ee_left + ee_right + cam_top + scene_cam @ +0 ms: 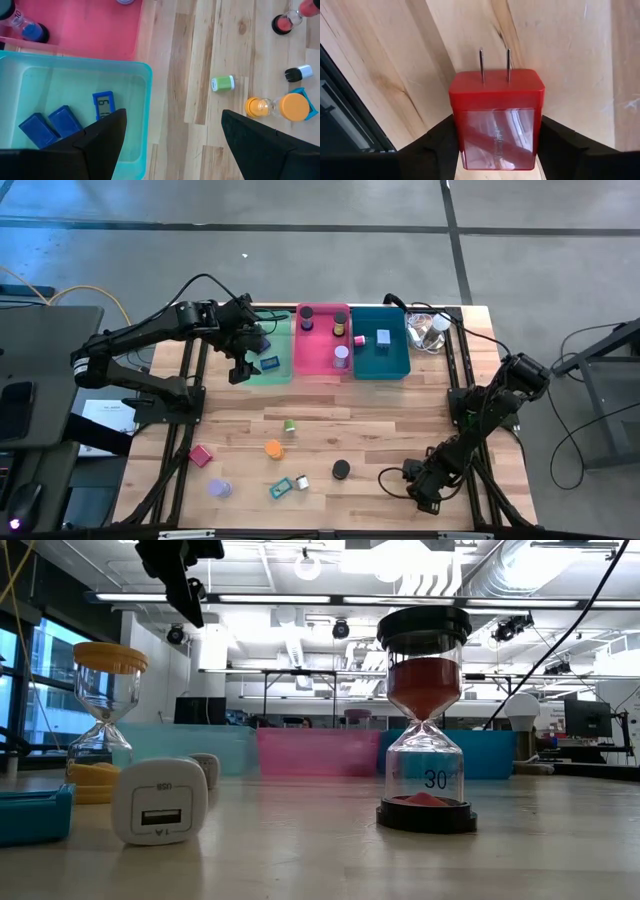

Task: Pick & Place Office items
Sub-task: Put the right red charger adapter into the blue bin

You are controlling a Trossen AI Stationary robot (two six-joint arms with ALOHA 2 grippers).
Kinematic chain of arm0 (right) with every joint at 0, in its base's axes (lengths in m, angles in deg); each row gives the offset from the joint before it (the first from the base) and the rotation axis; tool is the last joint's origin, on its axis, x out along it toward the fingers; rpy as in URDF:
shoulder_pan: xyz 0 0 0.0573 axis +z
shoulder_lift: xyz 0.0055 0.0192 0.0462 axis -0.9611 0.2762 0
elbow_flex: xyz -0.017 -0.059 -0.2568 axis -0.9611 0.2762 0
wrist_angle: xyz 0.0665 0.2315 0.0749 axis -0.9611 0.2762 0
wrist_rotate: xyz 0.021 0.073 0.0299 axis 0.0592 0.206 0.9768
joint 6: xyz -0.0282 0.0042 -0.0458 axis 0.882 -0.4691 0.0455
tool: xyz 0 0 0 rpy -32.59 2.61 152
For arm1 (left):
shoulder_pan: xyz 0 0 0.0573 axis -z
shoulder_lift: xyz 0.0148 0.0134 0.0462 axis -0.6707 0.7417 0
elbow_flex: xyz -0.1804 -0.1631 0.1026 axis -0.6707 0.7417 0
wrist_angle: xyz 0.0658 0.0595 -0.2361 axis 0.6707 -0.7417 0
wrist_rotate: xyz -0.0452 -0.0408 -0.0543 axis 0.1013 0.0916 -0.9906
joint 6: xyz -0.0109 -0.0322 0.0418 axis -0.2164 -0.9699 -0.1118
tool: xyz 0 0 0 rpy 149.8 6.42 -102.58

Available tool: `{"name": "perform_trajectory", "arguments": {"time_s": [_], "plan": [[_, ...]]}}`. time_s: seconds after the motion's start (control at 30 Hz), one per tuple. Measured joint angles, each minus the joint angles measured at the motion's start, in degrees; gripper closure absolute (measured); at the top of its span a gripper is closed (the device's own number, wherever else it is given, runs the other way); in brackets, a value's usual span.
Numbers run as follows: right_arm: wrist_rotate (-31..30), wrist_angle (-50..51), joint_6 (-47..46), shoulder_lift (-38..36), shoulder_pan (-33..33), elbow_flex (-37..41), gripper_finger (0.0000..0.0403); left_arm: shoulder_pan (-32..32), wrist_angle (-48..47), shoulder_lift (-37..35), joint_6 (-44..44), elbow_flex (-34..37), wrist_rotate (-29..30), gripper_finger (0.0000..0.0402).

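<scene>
High view, left to right: the left gripper (243,358) hangs over the green tray (268,370) at the counter's (380,430) far edge, its fingers (100,137) spread apart with nothing between them. In the left wrist view that tray holds two blue blocks (49,124) lying side by side and a small blue digital timer (104,105) just beside them. Next comes the pink tray (322,350), with small cylinders in it, then the teal tray (380,360), holding a pale blue block (383,337).

On the open counter nearer the front lie a pink block (201,455), a purple cylinder (219,488), a green item (289,425), an orange hourglass (274,449), a teal clip (280,488) with a small white charger (302,482) just beside it, and a black-capped hourglass (342,469), all well apart from the trays. The low view shows the black-capped hourglass upright, red sand inside and "30" on its glass.

At the front right, the right gripper (428,490) sits low at the counter. Its wrist view shows the fingers (440,142) clamped on either side of a red plug adapter (496,120), two metal prongs pointing toward the top of the picture, wood grain close behind it.
</scene>
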Motion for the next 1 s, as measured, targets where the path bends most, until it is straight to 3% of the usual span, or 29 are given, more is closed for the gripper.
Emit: {"name": "perform_trajectory", "arguments": {"time_s": [0.2,0.43,0.7,1.0], "plan": [[-0.13,-0.18,0.0,0.0,0.0,0.0,0.0182,-0.01,0.01,0.0,0.0,-0.01,0.0,0.0082],[-0.19,-0.46,0.48,-0.02,-1.05,0.0,0.0201,-0.01,0.02,0.0,0.02,0.0,0.0,0.0082],[0.9,-1.57,3.16,0.0,-5.21,0.07,0.0185,-0.02,0.25,0.0,0.02,-0.01,0.0,0.0082],[0.19,-4.18,5.12,0.0,-7.41,0.07,0.0197,0.0,0.43,0.0,0.02,-0.01,0.01,0.0082]]}}
